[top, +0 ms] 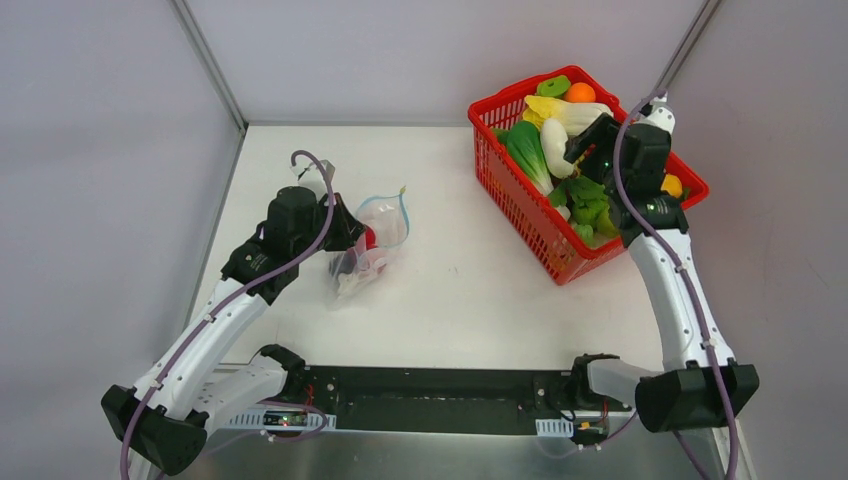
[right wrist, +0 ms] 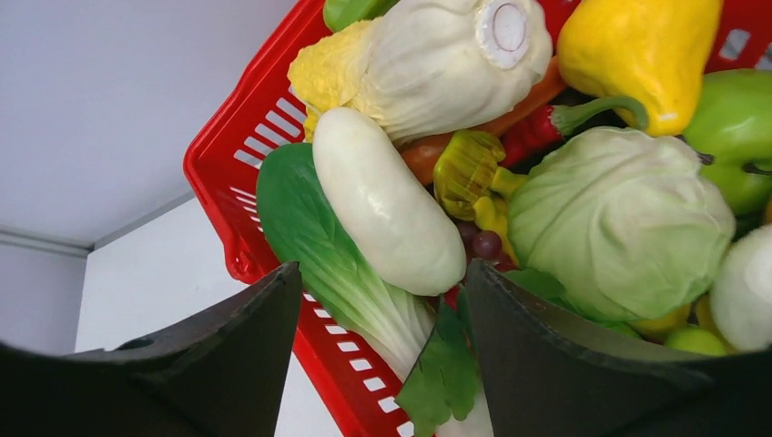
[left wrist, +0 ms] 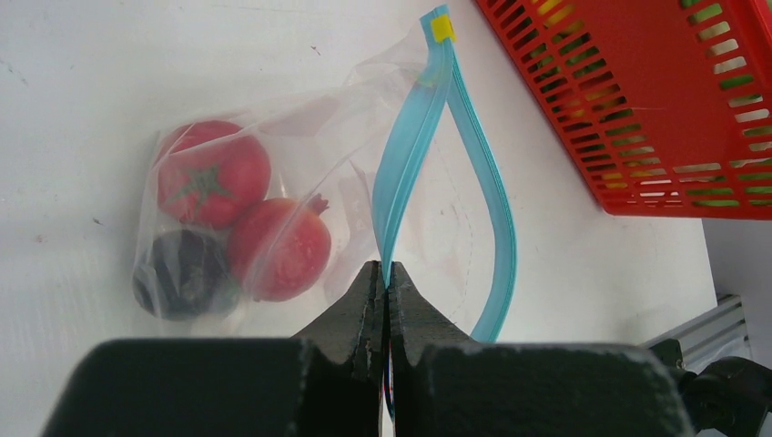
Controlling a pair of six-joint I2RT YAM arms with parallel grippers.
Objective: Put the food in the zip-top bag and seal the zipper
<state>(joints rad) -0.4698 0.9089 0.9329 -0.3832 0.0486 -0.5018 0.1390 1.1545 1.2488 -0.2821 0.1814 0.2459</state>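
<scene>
Top view: one zip-top bag [top: 378,240] is held up over the desk [top: 460,290] at left, one red basket [top: 525,215] rear right

Left wrist: left pincer [left wrist: 386,273] pinches the zipper [left wrist: 410,155], which runs away from it; three pieces inside the bag: tomato [left wrist: 214,173], red fruit [left wrist: 282,250], dark purple ball [left wrist: 182,278]

Right wrist: right pincer [right wrist: 382,273] spread above one white radish [right wrist: 382,209], which lies slantwise in the basket
</scene>
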